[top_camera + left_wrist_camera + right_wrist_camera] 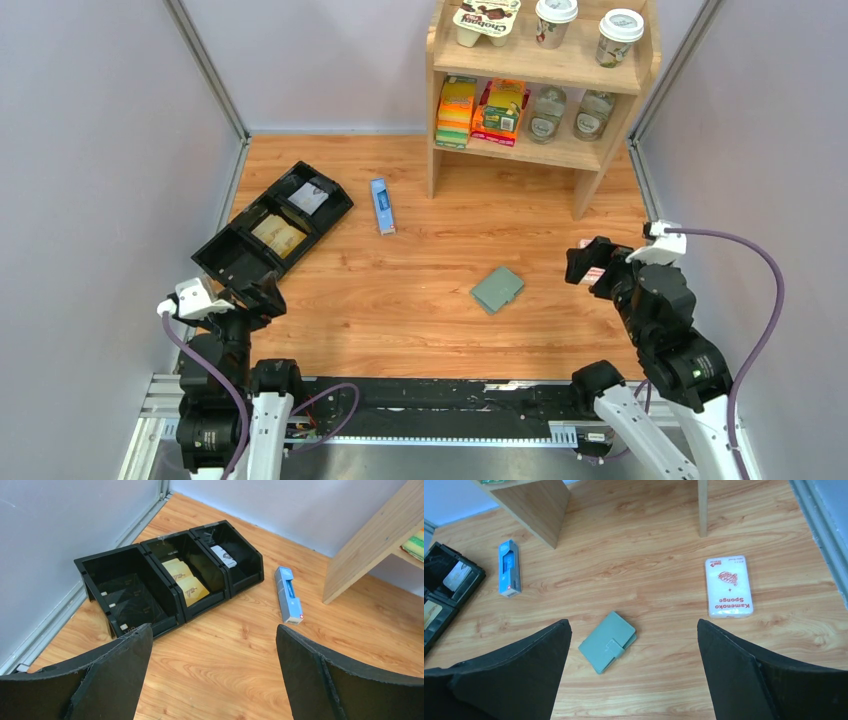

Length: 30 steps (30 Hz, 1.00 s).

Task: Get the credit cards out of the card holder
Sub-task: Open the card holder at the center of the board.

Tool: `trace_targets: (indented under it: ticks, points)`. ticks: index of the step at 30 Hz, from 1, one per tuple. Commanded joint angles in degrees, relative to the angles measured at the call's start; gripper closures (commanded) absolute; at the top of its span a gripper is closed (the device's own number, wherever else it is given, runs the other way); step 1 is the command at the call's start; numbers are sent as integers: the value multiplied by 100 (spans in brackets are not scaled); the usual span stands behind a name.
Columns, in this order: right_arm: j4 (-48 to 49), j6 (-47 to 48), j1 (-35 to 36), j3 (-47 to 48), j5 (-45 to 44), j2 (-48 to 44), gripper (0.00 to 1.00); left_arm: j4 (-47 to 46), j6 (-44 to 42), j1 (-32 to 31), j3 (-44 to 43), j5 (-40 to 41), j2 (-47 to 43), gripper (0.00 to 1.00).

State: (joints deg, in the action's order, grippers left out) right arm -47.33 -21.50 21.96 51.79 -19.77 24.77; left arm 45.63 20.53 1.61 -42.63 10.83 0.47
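Left gripper (212, 634): jaws spread wide, holding nothing, high over bare wood near the table's left side.
Black tray (107, 553): just ahead of the left gripper, three compartments; tan flat pieces (186, 582) lie in the middle one, and I cannot tell whether they are cards.
Blue box (288, 594): flat on the wood to the right of the tray, apart from it and no part of this job.
Card holder (607, 641): folded shut, lying flat at an angle in the middle of the table, well apart from both arms and nearer the right one.
Clasp tab (616, 644): wraps over the long edge that faces the sponge pack; it looks fastened.
Credit cards: none show at the card holder, so I judge they sit inside it.
Right gripper (634, 623): jaws wide apart and empty, held above the table with the card holder just below its midline in the wrist view.
Sponge pack (728, 586): white packet on the wood to the right, clear of the card holder.
Step in hand: reach and open, as I judge it.
Doing it well: bring the right gripper down on the tab side, turn the wrist to match the card holder's slant, and bring the left gripper across to pin the far cover so it does not slide.
Risk: a thin, flat thing on smooth wood may skate away from a one-sided push.
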Motion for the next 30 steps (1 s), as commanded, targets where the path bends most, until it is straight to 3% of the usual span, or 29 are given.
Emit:
trace_targets:
  ticks: [1, 9, 13, 18, 22, 30]
  points:
    - [31, -223, 19, 7, 473, 395, 0, -159, 301, 33, 115, -159, -92, 0]
    - [110, -654, 19, -178, 1308, 1529, 0, -115, 768, 33, 106, -792, 1165, 0]
    - [75, -698, 11, -47, 1607, 2565, 0, -1, 829, 41, 1, -1047, 1745, 0]
    - [144, -874, 19, 69, 1450, 3673, 0, 157, 934, 33, -114, -1531, 2360, 0]
    - [619, -681, 11, -169, 1879, 4114, 0, 44, 874, 33, 35, -1793, 2440, 0]
    - [1516, -1506, -86, -687, 2179, 4755, 2, -80, 680, 41, 185, -2146, 2545, 0]
